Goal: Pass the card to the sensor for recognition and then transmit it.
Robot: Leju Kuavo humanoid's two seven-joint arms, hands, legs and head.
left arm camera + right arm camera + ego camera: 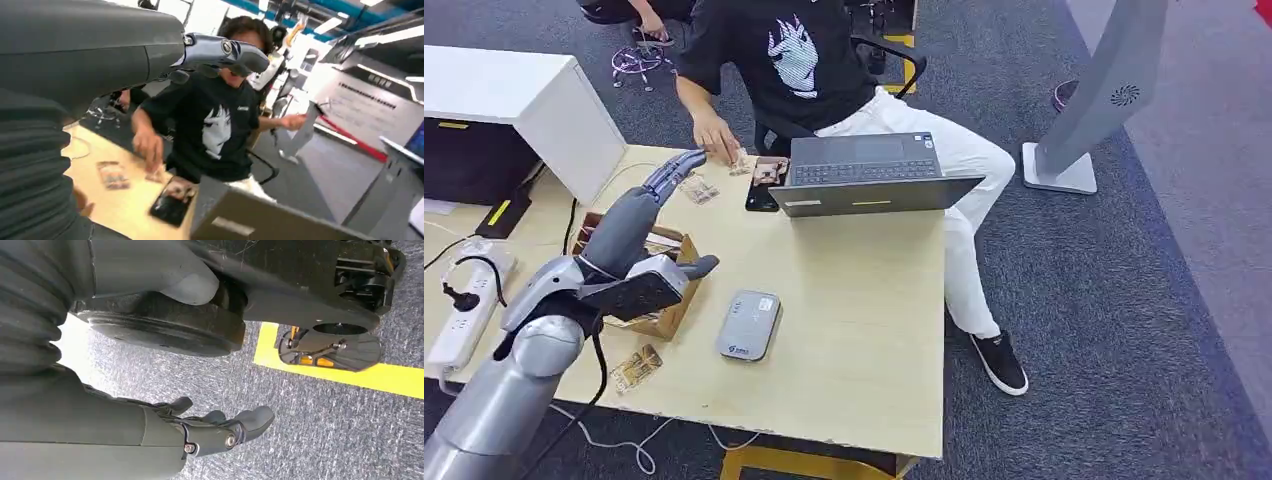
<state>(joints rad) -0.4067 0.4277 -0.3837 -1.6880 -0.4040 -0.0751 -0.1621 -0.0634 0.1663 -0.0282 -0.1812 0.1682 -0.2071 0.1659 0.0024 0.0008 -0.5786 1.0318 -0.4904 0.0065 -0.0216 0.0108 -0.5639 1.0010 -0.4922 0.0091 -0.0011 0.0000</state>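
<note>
**Robot's left hand stretched over a cluttered desk toward a seated person**

The robot's left hand (646, 205) reaches forward above a light wooden table (864, 330), fingers extended and slightly apart, holding nothing. Below it sits a small cardboard box (669, 300). Cards lie in several spots: one card (636, 368) near the table's front edge beside the box, another card (698, 190) just past the fingertips, and a third under the person's hand (716, 135) at the far edge. A grey card sensor (749, 325) rests flat to the right of the box. Farther back are an open laptop (869, 175) and a dark phone (764, 185) beside it. A white power strip (464, 300) lies at the left. The right hand (220, 427) hangs over grey carpet, fingers loosely curled and apart, holding nothing.
</note>
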